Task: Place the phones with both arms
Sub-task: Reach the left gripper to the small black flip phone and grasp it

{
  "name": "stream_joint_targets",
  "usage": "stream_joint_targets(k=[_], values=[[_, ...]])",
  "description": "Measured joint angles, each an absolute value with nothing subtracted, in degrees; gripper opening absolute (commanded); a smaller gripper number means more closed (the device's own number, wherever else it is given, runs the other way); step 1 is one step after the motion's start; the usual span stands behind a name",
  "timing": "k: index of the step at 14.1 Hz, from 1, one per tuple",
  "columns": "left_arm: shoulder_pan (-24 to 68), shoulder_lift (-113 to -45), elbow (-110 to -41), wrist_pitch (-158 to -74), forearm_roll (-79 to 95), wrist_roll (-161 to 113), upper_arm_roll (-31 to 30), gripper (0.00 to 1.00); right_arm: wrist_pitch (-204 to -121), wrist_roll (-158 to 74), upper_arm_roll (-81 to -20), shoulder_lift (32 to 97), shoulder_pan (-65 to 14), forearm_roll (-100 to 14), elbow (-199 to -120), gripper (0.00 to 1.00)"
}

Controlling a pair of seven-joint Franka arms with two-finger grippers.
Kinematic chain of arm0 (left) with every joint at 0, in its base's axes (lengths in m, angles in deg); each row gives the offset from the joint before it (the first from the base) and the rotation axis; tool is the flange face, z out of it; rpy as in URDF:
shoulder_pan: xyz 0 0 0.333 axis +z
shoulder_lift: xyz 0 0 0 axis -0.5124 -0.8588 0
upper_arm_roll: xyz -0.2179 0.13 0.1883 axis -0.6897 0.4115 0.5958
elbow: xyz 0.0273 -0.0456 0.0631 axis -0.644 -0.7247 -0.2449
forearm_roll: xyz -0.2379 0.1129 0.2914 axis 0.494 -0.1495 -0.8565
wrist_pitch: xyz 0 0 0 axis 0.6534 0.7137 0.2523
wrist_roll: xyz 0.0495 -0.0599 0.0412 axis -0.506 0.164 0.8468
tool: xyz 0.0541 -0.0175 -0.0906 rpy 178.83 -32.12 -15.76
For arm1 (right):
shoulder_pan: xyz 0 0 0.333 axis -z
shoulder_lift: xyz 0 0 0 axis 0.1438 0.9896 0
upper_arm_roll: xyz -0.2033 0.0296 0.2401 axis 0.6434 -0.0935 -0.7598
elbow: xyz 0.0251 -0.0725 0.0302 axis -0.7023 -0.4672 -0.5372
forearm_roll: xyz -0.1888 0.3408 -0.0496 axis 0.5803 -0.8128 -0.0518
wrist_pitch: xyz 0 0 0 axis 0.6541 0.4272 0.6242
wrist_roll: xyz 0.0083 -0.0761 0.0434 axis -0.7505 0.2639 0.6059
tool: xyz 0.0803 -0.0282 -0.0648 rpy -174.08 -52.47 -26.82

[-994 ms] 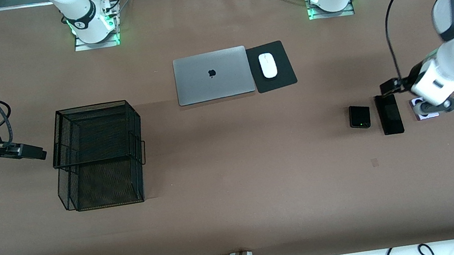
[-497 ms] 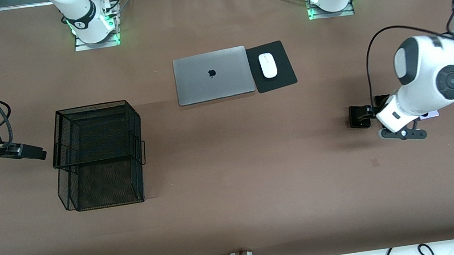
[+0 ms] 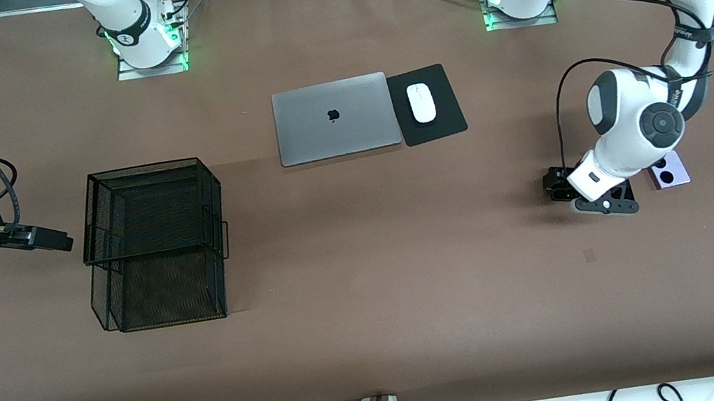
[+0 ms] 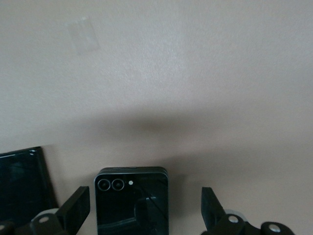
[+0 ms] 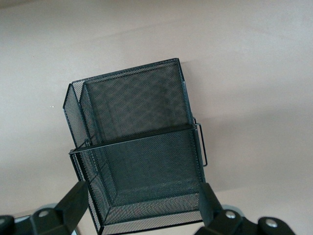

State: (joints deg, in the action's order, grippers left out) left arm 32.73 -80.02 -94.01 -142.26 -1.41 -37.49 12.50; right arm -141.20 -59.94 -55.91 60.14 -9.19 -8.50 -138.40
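Observation:
In the left wrist view the small black flip phone point(image 4: 131, 200) lies flat on the table between the fingers of my left gripper point(image 4: 143, 213). The jaws are open, one on each side of the phone and clear of it. The longer black slab phone point(image 4: 22, 183) lies beside it. In the front view my left gripper point(image 3: 556, 185) covers the flip phone, and the arm hides most of the slab phone. The lilac-white phone point(image 3: 669, 171) lies uncovered toward the left arm's end of the table. My right gripper point(image 3: 49, 239) waits open and empty beside the black mesh basket point(image 3: 147, 167).
The right wrist view looks down into the two-tier mesh basket point(image 5: 132, 73) between the right gripper's point(image 5: 142, 208) open fingers. A closed silver laptop point(image 3: 335, 118) and a white mouse point(image 3: 422, 103) on a black pad point(image 3: 448, 124) lie farther from the front camera.
My left arm has swung from over the lilac-white phone, across the slab phone, to the flip phone. The lilac-white phone is now uncovered. The right arm has not moved.

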Motion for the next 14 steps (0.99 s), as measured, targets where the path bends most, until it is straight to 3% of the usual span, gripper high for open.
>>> stream_joint_targets(k=[4, 14], values=[[33.79, -80.16, -98.83, -149.84, -3.46, -37.51, 12.54, 1.0, -141.2, -59.94, -55.91, 60.14, -9.19, -8.5, -138.4, 1.0], [34.48, -80.16, -103.21, -154.39, -3.49, -37.54, 12.57, 1.0, -141.2, -59.94, -55.91, 60.14, -9.19, -8.5, -138.4, 1.0]])
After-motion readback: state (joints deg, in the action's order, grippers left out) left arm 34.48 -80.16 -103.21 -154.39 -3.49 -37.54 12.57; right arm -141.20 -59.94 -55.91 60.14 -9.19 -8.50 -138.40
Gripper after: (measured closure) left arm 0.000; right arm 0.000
